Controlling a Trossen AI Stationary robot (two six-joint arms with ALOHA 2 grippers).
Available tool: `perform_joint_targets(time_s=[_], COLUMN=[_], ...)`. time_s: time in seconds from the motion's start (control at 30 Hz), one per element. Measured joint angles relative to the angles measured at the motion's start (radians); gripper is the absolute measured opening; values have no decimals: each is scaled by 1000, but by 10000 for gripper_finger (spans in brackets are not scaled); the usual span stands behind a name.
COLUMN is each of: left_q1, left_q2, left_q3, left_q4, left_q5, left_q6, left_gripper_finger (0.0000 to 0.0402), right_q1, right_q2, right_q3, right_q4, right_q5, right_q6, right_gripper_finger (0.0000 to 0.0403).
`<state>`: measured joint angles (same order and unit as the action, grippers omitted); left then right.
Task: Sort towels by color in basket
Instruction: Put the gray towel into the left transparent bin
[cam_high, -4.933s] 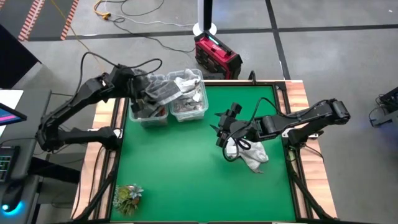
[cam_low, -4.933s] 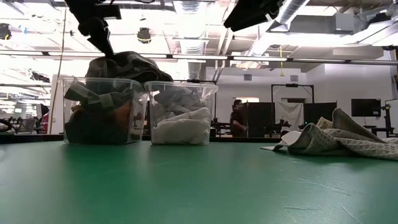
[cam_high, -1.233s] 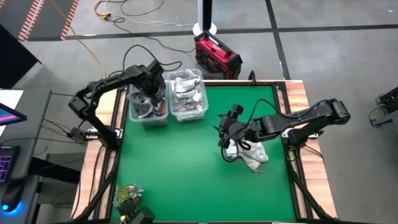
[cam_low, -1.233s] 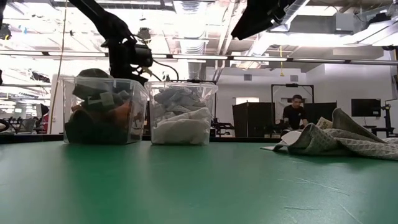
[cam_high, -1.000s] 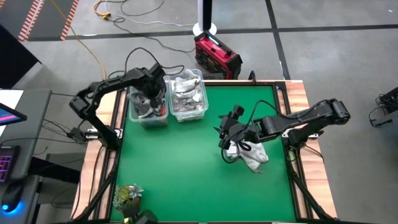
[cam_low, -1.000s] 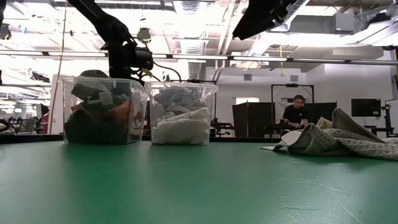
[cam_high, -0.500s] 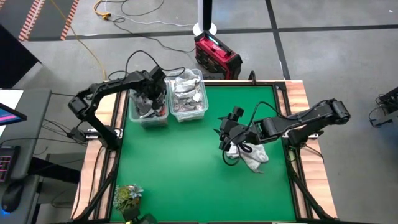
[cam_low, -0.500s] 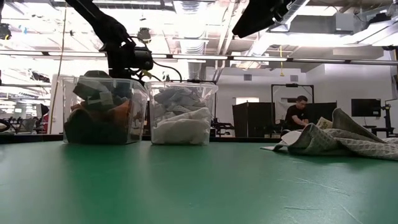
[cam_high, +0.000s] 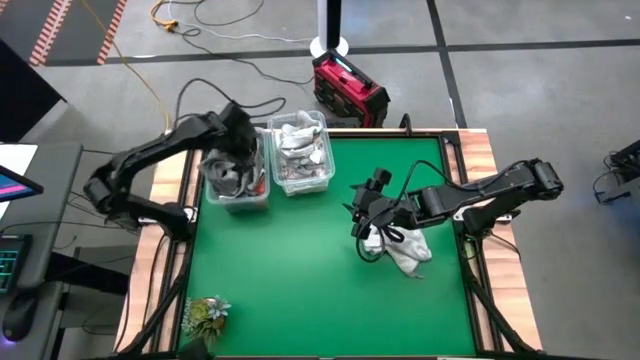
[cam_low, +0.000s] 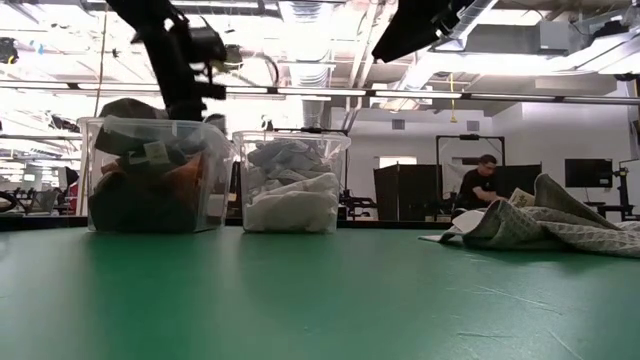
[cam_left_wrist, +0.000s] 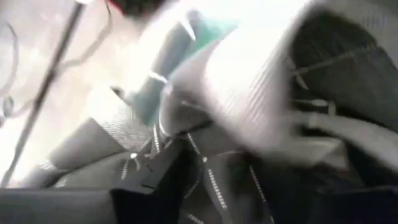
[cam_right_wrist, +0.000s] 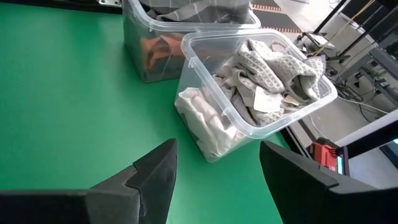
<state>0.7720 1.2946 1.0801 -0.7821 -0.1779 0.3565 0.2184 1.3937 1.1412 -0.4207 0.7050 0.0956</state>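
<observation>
High view: plaid towel (cam_high: 404, 253) on table (cam_high: 300, 270)

You will find no legible text, label, brand or number on any object in these four views.

Plant (cam_high: 205, 316) at table corner; red case (cam_high: 348, 88) on floor.

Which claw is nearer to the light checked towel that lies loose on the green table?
The right claw: it hangs open right beside the checked towel. The left claw is far away across the table, above the bin of dark towels.
</observation>
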Motion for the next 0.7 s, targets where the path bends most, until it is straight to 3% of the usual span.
perform_joint_targets(time_s=[0.43,0.7], left_q1=[-73,-98], left_q2=[-314,-287], left_q3=[4,-4], left_q4=[-37,-327], left_q5=[65,96], left_q6=[65,6], left_gripper_finger=[197,197], right_q1=[-5,-7], right_q2=[0,0], right_q3=[0,0], right_q4=[34,64], right_q5=[0,0], right_q6=[-21,-35], right_gripper_finger=[260,260])
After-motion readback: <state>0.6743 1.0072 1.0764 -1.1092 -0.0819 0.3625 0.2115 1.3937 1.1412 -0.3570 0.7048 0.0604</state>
